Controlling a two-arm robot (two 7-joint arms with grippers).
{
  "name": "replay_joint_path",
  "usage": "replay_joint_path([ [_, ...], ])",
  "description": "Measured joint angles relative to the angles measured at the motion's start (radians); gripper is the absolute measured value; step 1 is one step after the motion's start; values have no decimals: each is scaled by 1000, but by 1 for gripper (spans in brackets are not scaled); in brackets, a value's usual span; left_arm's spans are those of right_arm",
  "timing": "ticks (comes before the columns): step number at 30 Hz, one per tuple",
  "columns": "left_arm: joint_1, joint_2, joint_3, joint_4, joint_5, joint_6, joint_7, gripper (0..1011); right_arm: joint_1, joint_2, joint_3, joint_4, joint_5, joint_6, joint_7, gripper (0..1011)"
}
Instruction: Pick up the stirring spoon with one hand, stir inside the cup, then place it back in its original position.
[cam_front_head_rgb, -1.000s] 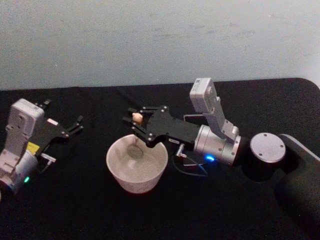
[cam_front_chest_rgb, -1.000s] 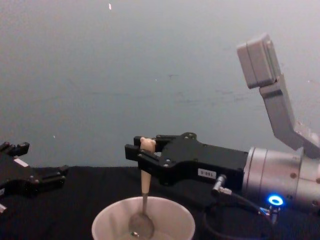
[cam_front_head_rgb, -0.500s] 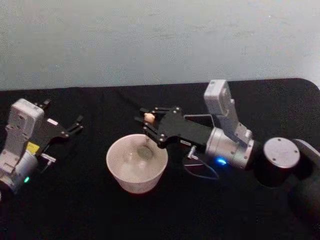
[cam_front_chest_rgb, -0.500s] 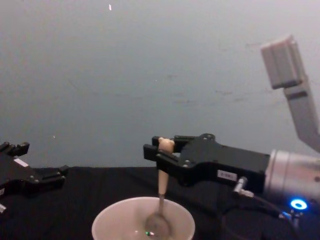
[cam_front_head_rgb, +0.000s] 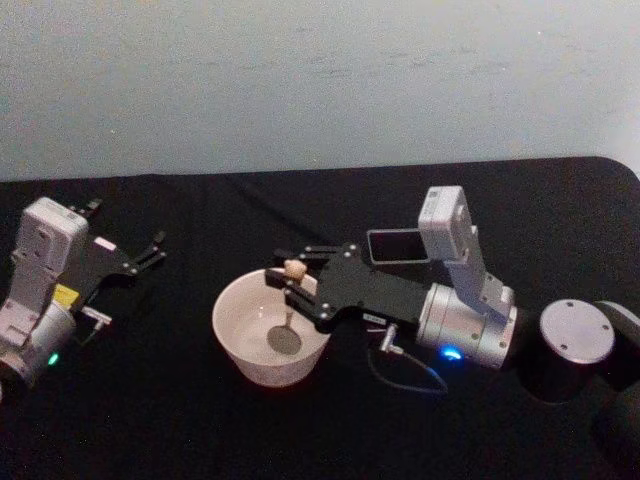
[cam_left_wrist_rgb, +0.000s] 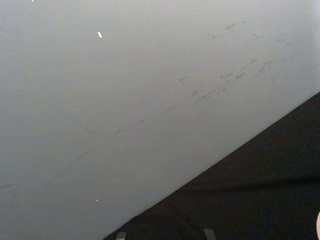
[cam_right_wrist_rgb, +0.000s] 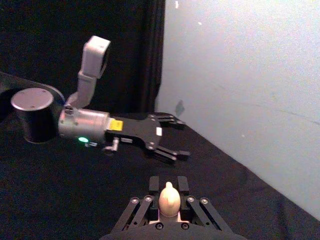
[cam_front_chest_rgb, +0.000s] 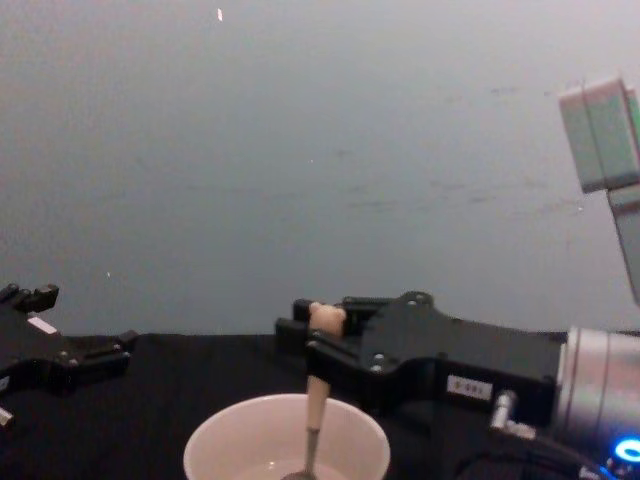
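The white cup stands on the black table, left of centre in the head view. My right gripper hovers over its far right rim, shut on the stirring spoon. The spoon stands upright with its round bowl down inside the cup. In the chest view its cream handle drops from the gripper into the cup. The bear head sticks up between the fingers in the right wrist view. My left gripper rests open at the far left, apart from the cup.
A grey square-sided holder stands behind the right arm's wrist. The black table ends at a pale wall behind. The right arm's round base sits at the right. The left gripper is seen far off.
The right gripper has carried the spoon around inside the cup, first to the right, then toward the near side. The grey holder has come into sight. The left arm has not moved.
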Motion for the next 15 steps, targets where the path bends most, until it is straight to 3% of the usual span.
replay_joint_path([
  [9,0,0,0,0,0,0,0,1001,27,-50,-32,46,-8,-6,-5,212],
  [15,0,0,0,0,0,0,0,1001,53,-82,-32,93,-22,-18,-33,212],
])
